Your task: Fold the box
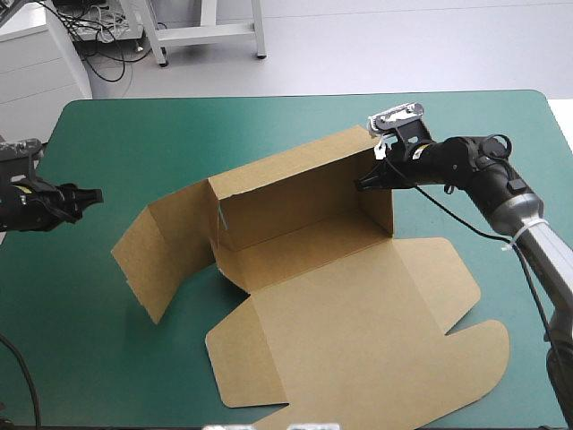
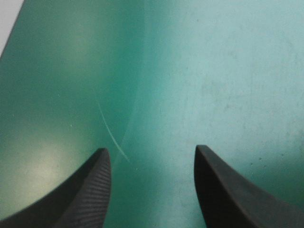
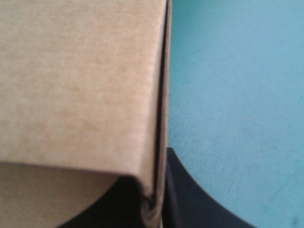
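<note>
- The left gripper hovered over the worktop's left side, well apart from the box. In its wrist view its black fingers stood apart with nothing between them, only bare teal-green cover ahead.
- The brown box sat at the middle of the worktop, partly raised.
- Its left flap stood tilted, swung outward from the back wall's left end, its lower edge on the cover.
- The back wall stood upright, running toward the far right.
- The floor strip lay flat in front of that wall, and the large lid panel with its rounded tabs lay flat toward the near edge.
- The right wall stood upright at the back wall's right end.
- The right gripper reached in from the right at that wall's top edge. Its wrist view showed the fingers clamped on the board, one on each face, all but together.
</note>
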Action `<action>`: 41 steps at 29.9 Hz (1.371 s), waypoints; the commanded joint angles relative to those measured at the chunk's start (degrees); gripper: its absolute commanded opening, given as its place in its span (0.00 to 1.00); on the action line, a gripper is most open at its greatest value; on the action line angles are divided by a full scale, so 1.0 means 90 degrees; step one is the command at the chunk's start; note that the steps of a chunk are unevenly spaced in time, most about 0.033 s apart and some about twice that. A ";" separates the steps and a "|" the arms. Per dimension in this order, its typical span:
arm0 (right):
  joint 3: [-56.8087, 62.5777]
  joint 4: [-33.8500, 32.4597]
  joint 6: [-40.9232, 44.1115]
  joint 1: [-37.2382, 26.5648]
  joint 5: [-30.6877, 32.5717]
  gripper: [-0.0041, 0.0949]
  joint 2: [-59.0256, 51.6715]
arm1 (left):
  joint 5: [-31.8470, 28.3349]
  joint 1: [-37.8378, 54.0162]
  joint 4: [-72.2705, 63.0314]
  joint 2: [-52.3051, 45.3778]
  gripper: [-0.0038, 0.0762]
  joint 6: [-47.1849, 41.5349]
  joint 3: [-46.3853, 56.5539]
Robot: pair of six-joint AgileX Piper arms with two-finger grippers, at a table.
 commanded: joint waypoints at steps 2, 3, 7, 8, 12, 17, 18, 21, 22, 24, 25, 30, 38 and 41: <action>-0.0724 -0.0637 0.0626 -0.0039 0.0233 0.02 -0.0260 | -0.0629 0.0024 -0.0357 -0.0206 0.53 0.0086 0.0444; -0.0810 -0.0800 0.0715 -0.0039 0.0360 0.02 -0.0260 | -0.0684 0.0024 -0.0404 -0.0206 0.53 0.0086 0.0545; -0.1088 -0.1376 0.1177 -0.0039 0.0878 0.02 -0.0260 | -0.0728 0.0024 -0.0518 -0.0206 0.53 0.0254 0.0723; -0.1121 -0.1494 0.1292 -0.0039 0.0983 0.02 -0.0260 | -0.0728 0.0024 -0.0522 -0.0206 0.53 0.0254 0.0723; -0.1180 -0.1528 0.1454 -0.0272 0.1448 0.02 -0.0180 | -0.0728 0.0024 -0.0548 -0.0206 0.53 0.0332 0.0723; -0.1180 -0.1336 0.1377 -0.0691 0.2031 0.02 0.0113 | -0.0708 0.0011 -0.0589 -0.0206 0.53 0.0433 0.0723; -0.1180 -0.1265 0.1348 -0.0762 0.2087 0.02 0.0172 | -0.0708 0.0011 -0.0614 -0.0206 0.53 0.0447 0.0723; -0.1194 -0.1205 0.1348 -0.0843 0.2159 0.02 0.0349 | -0.0722 0.0011 -0.0625 -0.0206 0.53 0.0464 0.0723; -0.1197 -0.1219 0.1348 -0.0843 0.2170 0.02 0.0392 | -0.0722 0.0011 -0.0640 -0.0206 0.53 0.0512 0.0723; -0.1286 -0.1233 0.1348 -0.0843 0.2235 0.02 0.0518 | -0.0722 0.0011 -0.0654 -0.0206 0.53 0.0555 0.0723; -0.1366 -0.1233 0.1348 -0.0843 0.2265 0.02 0.0583 | -0.0722 0.0011 -0.0670 -0.0206 0.53 0.0555 0.0723; -0.1908 -0.1233 0.1373 -0.0843 0.2321 0.02 0.0985 | -0.0722 0.0011 -0.0670 -0.0206 0.53 0.0555 0.0723; -0.2969 -0.1089 0.1377 -0.0843 0.2333 0.16 0.1783 | -0.0648 0.0011 -0.0892 -0.0206 0.53 0.0727 0.0723; -0.3316 -0.1054 0.1377 -0.0843 0.2271 0.31 0.2101 | -0.0637 0.0011 -0.0892 -0.0206 0.53 0.0733 0.0723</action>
